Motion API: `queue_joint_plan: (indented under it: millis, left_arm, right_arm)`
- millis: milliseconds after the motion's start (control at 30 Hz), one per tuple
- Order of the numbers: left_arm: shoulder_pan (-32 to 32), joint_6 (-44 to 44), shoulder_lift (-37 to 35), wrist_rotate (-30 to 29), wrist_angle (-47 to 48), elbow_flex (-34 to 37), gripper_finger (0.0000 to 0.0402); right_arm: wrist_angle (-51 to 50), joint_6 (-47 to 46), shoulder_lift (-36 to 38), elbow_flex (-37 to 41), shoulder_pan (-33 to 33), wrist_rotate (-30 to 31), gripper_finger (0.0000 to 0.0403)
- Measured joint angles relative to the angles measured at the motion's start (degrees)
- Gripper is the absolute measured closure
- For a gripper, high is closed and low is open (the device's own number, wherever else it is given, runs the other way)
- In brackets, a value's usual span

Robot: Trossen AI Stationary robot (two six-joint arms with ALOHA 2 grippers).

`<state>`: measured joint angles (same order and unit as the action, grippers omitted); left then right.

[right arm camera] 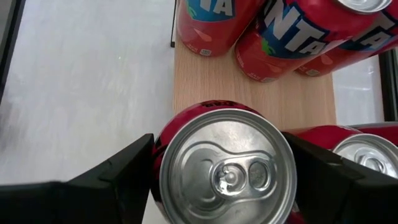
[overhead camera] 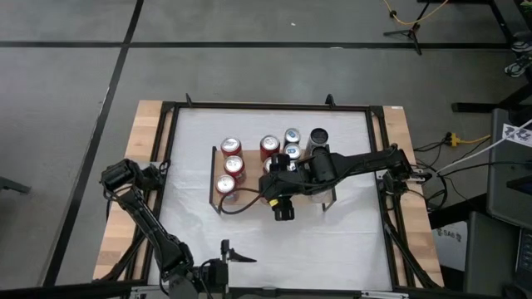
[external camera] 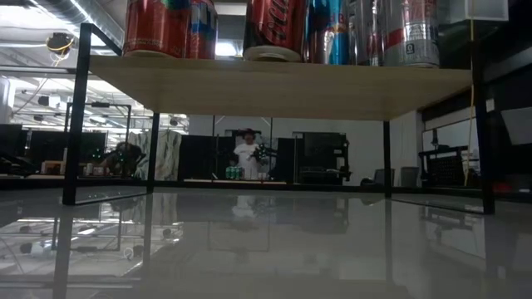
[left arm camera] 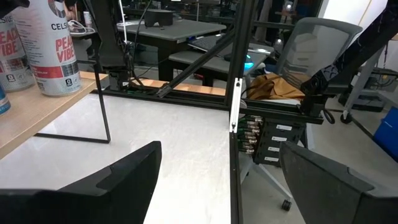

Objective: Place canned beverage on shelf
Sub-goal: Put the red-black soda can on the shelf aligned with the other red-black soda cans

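Note:
The shelf (external camera: 274, 87), a light wooden board on thin black legs, stands mid-table and bears several cans. Three red Fanta cans (right arm camera: 273, 37) stand on its left part. My right gripper (right arm camera: 221, 155) reaches in from the table's right (overhead camera: 283, 199) and is shut on a red canned beverage with a silver top (right arm camera: 227, 168), at the board's near edge (right arm camera: 211, 81). Another red can (right arm camera: 364, 152) stands close beside it. My left gripper (left arm camera: 217, 180) waits open near the table's front edge (overhead camera: 233, 253), with nothing between its fingers. My right gripper pinches the red can's side wall (right arm camera: 160, 149) near its top, one finger on each opposite side. The fingers (right arm camera: 124, 168) come slanting down from above and from the right. The can stands upright over the board; its own top hides its base.
Blue and silver cans (external camera: 391, 29) fill the shelf's right part, and a white can (left arm camera: 56, 50) stands at its right end. A black frame (overhead camera: 378, 166) edges the white tabletop. Bare tabletop lies in front of and left of the shelf. A person stands far behind in the room (external camera: 247, 154).

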<state>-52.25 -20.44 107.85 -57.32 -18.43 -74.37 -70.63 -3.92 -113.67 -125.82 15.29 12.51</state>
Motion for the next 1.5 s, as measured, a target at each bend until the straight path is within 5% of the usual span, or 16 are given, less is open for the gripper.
queue_joint_plan:
  millis: [1500]
  left_arm:
    - [-0.02,-0.05,0.02,1.68,-0.01,0.04,0.0082]
  right_arm:
    - [1.86,1.28,-1.62,-0.02,-0.07,-0.01,0.0104]
